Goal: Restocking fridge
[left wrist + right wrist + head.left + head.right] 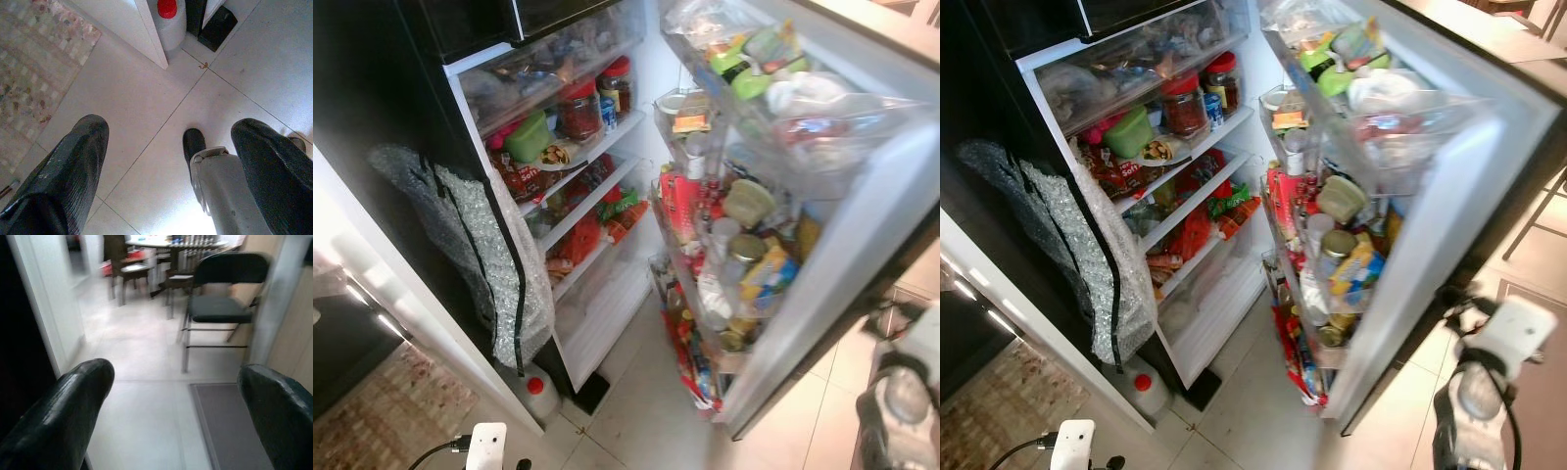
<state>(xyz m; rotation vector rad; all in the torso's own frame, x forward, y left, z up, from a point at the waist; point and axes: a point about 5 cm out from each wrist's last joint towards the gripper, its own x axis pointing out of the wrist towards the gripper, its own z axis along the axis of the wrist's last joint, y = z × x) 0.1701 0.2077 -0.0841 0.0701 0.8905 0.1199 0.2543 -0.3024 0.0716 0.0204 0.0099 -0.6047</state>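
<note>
Left gripper (168, 161): two long black fingers (73, 166) spread wide apart, nothing between them, pointing down at a pale tiled floor (142, 93) with thin grout lines. Between the fingers, a silver robot leg ending in a black foot (194, 143) on the tiles. Beyond: patterned beige woven rug (34, 63), white panel corner (142, 34), white plastic jug with red cap (168, 12), black block (218, 27).

pale tiled floor (146, 98), patterned rug (34, 63) off to one side, black folding chair (220, 308) beyond
</note>
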